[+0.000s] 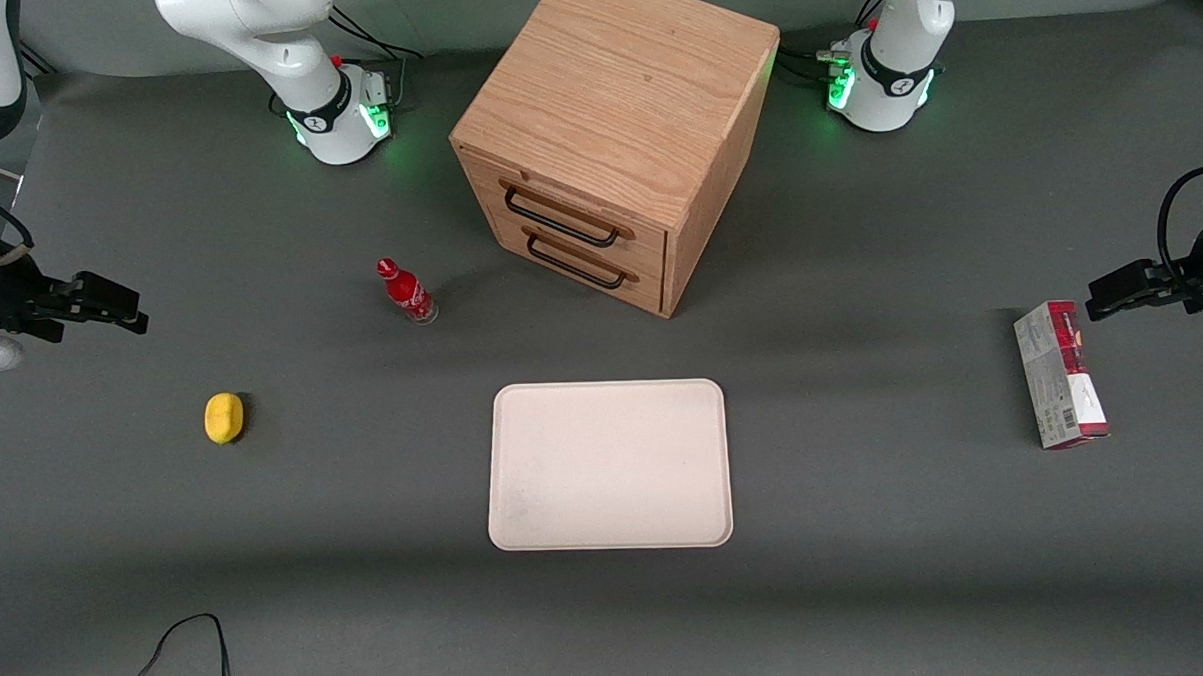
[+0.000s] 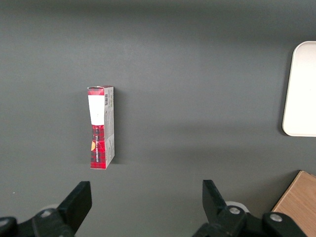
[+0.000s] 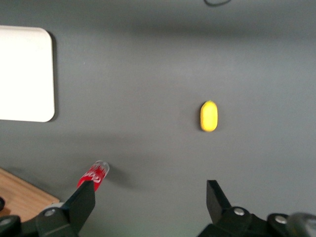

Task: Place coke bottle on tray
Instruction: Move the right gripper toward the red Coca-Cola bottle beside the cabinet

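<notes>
The coke bottle [image 1: 407,291] is standing upright on the grey bench [image 1: 868,529] left of frame centre, just in front of the wooden drawer cabinet [image 1: 610,138]. The cream tray [image 1: 608,465] is lying bare at lower centre, well apart from the bottle. At the left edge, the gripper [image 1: 130,316] is hovering with jaws apart, holding nothing, above a yellow lemon [image 1: 224,418].

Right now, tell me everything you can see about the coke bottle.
The coke bottle is a small slim red bottle with a red cap, white lettering and a clear base. It stands upright on the grey table, untouched, farther from the front camera than the tray and in front of the drawer cabinet. The open gripper hangs above the table at the working arm's end, holding nothing.
</notes>
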### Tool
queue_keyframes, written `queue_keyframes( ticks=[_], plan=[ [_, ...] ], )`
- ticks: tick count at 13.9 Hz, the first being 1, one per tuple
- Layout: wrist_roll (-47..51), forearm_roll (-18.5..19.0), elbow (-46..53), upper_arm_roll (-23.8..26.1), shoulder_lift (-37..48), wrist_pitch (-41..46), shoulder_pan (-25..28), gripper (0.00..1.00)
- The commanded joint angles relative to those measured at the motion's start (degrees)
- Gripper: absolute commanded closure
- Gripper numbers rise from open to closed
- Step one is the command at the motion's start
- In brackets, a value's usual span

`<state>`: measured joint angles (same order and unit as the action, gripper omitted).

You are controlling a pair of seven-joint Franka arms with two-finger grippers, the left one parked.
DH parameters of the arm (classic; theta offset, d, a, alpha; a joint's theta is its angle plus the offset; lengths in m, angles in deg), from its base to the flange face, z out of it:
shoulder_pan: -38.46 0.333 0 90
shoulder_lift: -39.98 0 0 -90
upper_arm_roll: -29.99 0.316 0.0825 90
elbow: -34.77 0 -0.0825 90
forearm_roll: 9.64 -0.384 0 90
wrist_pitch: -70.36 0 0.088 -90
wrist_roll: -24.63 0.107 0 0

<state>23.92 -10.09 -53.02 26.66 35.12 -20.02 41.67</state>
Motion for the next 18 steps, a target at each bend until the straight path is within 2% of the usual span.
queue_keyframes(
  ticks=[1, 4, 7, 11, 13, 18],
  plan=[
    [7.5, -2.4, -2.9, -0.2, 1.4, 1.0, 4.8, 0.0],
    [18.8, -2.6, -8.8, -0.3, 4.6, -2.1, 14.5, 0.0],
    [20.5, -2.1, -17.9, -0.4, 9.9, -7.3, 20.6, 0.0],
    [19.8, -1.3, -29.8, -0.3, 17.2, -13.0, 24.4, 0.0],
    [19.8, 0.4, -31.0, -0.3, 17.0, -13.8, 24.8, 0.0],
    [19.8, 0.4, -40.1, -0.4, 20.9, -19.8, 25.0, 0.0]
  ],
)
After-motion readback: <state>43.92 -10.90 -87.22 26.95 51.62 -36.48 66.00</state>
